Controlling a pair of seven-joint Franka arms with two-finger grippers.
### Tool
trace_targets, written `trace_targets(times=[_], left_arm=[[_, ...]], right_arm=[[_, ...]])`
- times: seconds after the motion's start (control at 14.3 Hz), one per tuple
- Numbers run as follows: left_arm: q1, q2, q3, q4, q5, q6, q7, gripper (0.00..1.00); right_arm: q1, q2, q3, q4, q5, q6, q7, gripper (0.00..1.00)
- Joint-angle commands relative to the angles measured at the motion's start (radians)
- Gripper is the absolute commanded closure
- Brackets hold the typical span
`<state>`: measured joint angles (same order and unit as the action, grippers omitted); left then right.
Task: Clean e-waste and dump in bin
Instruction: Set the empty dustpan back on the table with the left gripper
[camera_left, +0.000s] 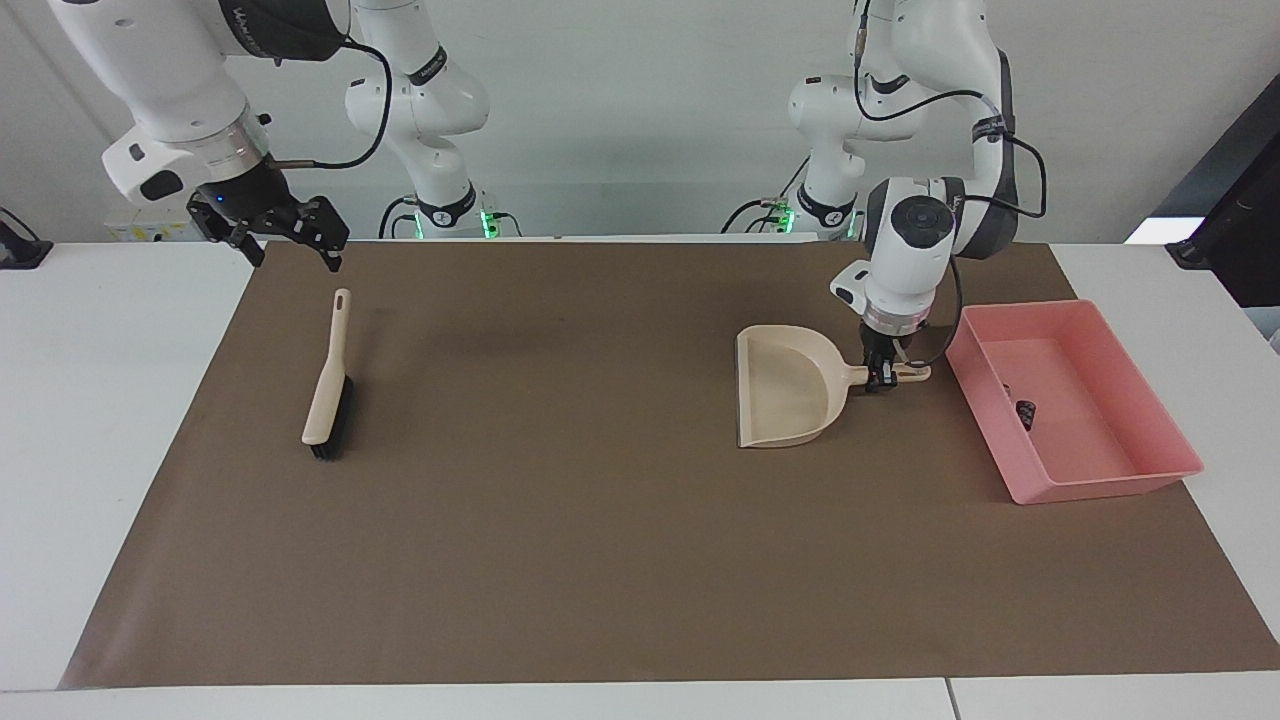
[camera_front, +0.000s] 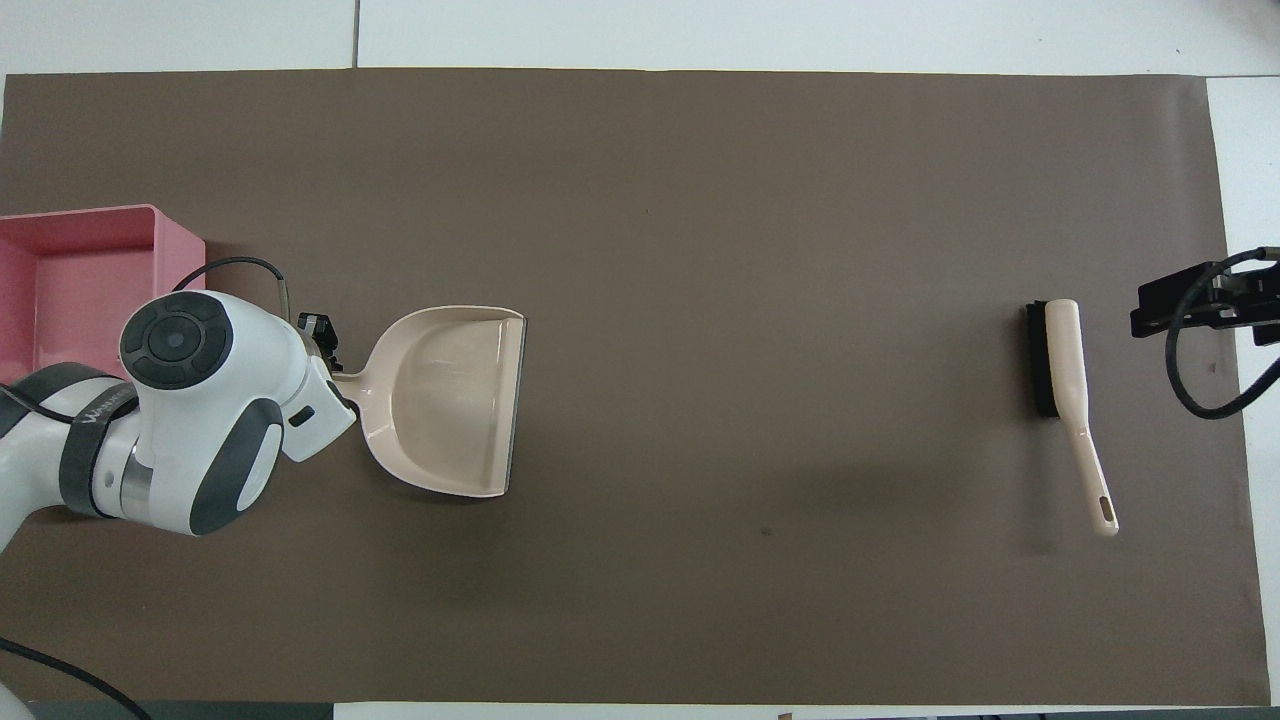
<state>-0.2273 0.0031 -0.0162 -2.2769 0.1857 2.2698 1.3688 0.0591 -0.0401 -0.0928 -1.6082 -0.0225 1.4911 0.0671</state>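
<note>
From the facing view I have the left pincer down on the handle of the beige dustpan, opening to let go of it, with the pan lying flat on the brown mat beside the bin. The bin sits at the left arm's end of the worktop, and inside it I can make out a dark bit of e-waste against the wall nearest the dustpan; a white piece I cannot pick out. The right pincer hangs in the air over the mat's edge near the brush, fingers spread and carrying nothing — that arm is waiting. The brush lies on the mat with its handle pointing toward the robots. From the overhead view the dustpan looks empty, the left arm's wrist hides the left pincer's grip, and only a corner of the bin shows. The brush rests well apart from the pan, the right pincer just beside it, and I see no loose scraps on the mat. My reading: sweeping and dumping are done — what remains is letting go of the dustpan and pulling the left arm clear.
</note>
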Motion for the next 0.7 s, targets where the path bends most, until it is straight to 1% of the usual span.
trace_targets(times=[0.0,0.14,0.28,0.35,0.49,0.63], left_arm=[[-0.003,-0.096,0.015,-0.021,0.014,-0.025,-0.138,0.03],[0.028,-0.149,0.018,-0.021,0.012,-0.105,-0.285,0.02],[0.081,-0.190,0.015,-0.021,0.006,-0.183,-0.521,0.02],[0.098,-0.195,0.015,-0.018,0.005,-0.206,-0.662,0.02],[0.114,-0.196,0.015,-0.012,0.005,-0.210,-0.920,0.02],[0.121,-0.195,0.021,-0.010,0.005,-0.208,-1.103,0.02]], right_arm=[[0.004,-0.017,-0.005,-0.019,0.006,0.005,0.011,0.00],[0.004,-0.017,-0.005,-0.019,0.006,0.005,0.011,0.00],[0.002,-0.017,-0.005,-0.019,0.006,0.005,0.011,0.00],[0.002,-0.017,-0.005,-0.019,0.006,0.005,0.011,0.00],[0.004,-0.017,-0.005,-0.019,0.006,0.005,0.011,0.00],[0.002,-0.015,-0.005,-0.019,0.006,0.005,0.011,0.00]])
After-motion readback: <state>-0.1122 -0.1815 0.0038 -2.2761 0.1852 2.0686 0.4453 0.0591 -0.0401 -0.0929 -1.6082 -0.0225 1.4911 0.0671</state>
